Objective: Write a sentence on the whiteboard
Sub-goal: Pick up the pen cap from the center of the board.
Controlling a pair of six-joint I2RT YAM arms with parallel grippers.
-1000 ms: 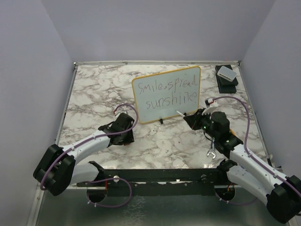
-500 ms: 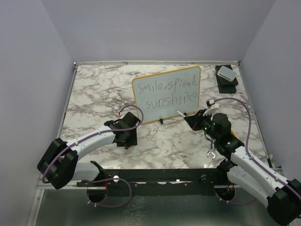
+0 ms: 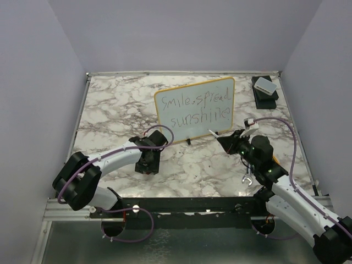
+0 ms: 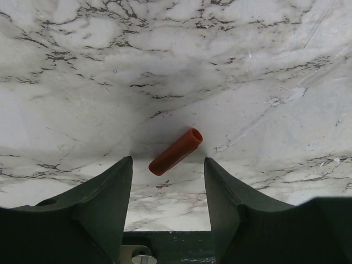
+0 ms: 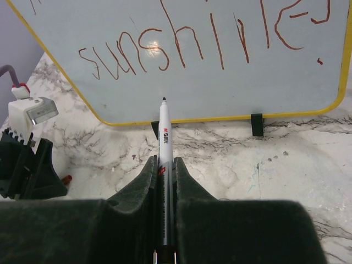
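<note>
The sentence (image 3: pixel 198 108) on the whiteboard (image 3: pixel 220 89) reads "smile, spread sunshine" in two lines.

A white tabletop (image 3: pixel 110 104) veined in grey and black marble fills the middle of the top view, edged by a thin metal frame (image 3: pixel 77 118). Plain pale lavender walls close it in: the back wall (image 3: pixel 181 33) across the top, the left wall (image 3: pixel 30 110) and the right wall (image 3: pixel 327 77) down the sides. A dark rail (image 3: pixel 187 204) runs along the table's lower edge. The light is soft and even.
</note>
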